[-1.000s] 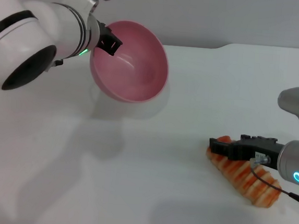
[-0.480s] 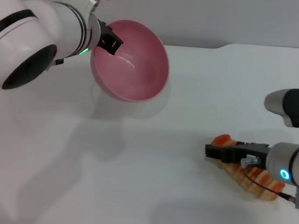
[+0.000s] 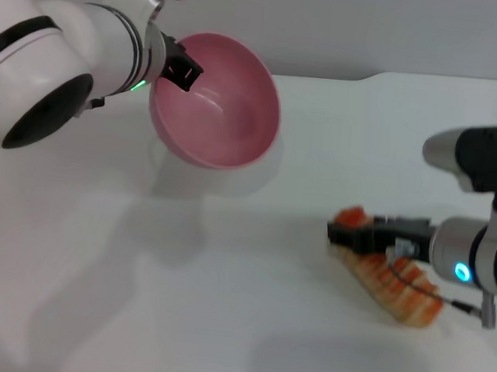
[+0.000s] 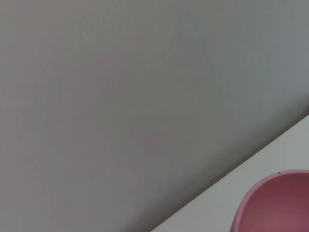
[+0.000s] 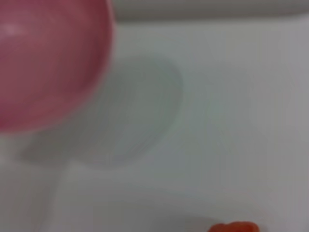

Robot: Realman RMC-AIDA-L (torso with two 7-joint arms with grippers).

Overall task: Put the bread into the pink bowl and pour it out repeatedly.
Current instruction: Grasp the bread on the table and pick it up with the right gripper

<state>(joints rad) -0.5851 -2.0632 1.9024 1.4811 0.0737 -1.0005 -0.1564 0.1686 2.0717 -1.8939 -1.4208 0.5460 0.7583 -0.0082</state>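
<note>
You've got the bread (image 3: 386, 281) near right on the table (image 3: 245, 325), w/ the right gripper (image 3: 349, 236) still open but closing on its left end. It's prob. light, stiff plastic w/ a ridged top, so grip shouldn't slip, but an end hold may let it swing; mid-body is safer. The left gripper (image 3: 182, 67) clamps the bowl (image 3: 225, 106) rim far left, bowl tilted toward the bread, empty.

Glossy smooth pink bowl (image 3: 217, 101), ridged plastic-looking bread (image 3: 388, 281), on a matt white table (image 3: 221, 305).
</note>
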